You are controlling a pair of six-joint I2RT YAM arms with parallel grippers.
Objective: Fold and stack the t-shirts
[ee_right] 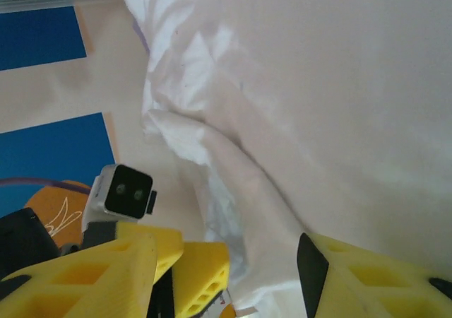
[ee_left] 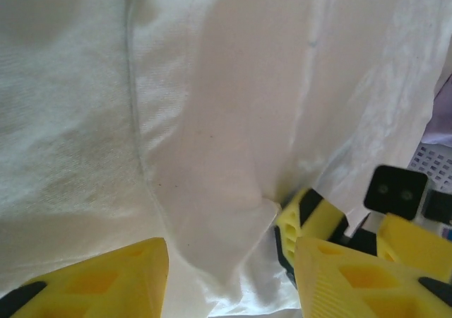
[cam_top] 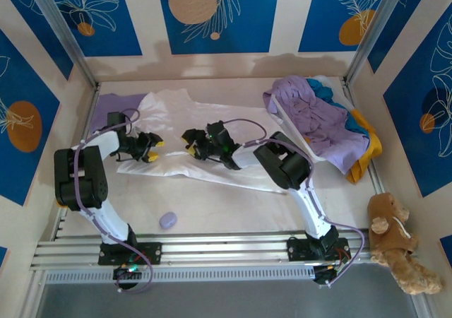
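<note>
Rails (cam_top: 233,251) of metal run along the near edge of the table (cam_top: 233,205), and both arms are bolted there. Just past them, close to the left arm, a small round lavender blob (cam_top: 168,220) lies on the table. At the near right corner sits a brown teddy bear (cam_top: 394,242), off to the side of the rails.

Farther in, the big white t-shirt (cam_top: 212,124) is spread out over the middle of the table, with lots of wrinkles. Both grippers are down low on its near left part, close beside each other.

The left gripper (cam_top: 154,150) is at the shirt's left edge. Its yellow fingers (ee_left: 106,279) stand apart and loose, with white cloth lying between them.

The right gripper (cam_top: 189,141) is just to the right of it, on the shirt. Its yellow fingers (ee_right: 367,275) stand apart too. A raised ridge of white cloth runs into the gap and touches one finger. The fingers are not squeezing it.

At the far left, a flat lavender cloth (cam_top: 111,108) peeks out from under the white t-shirt.

At the far right is a messy pile. A lavender t-shirt (cam_top: 311,120) lies crumpled on top. A teal t-shirt (cam_top: 333,95) sticks out at the far side. A yellow-orange t-shirt (cam_top: 369,152) hangs out at the right side of the pile.
</note>
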